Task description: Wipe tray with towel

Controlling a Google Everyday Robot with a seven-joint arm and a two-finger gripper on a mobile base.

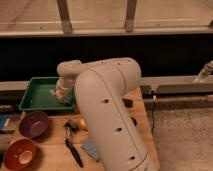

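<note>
Green tray [37,96] at the left end of the table [50,146], Tom: is that where the arm is working?

Yes, Mira. The end effector [61,95] is hanging low inside the tray, near its right side, and the big cream arm [107,115] is filling the middle of the view in front of it.

Is it holding the towel?

I am seeing a pale patch right at the end effector, on or just above the tray floor, and I am taking that to be the towel [53,93]. Whether the end effector is clamping it or only pressing beside it, I cannot tell.

So which step is this, in your judgement?

I am reading it as the wiping itself, with the towel down at the right part of the tray. Most of the green floor to the left is lying uncovered, so I am guessing plenty is left to wipe.

And the next move?

It is calling for a sweep leftward across the floor, with the towel pressed flat and the wrist kept inside the rim, so the tray is not getting pushed along the table.

Anything nearby worth watching?

A purple bowl [34,123] is sitting just in front of the tray, an orange bowl [19,154] is sitting nearer the camera, and a black utensil [75,152] is lying beside them. None of them is lying inside the tray.
</note>
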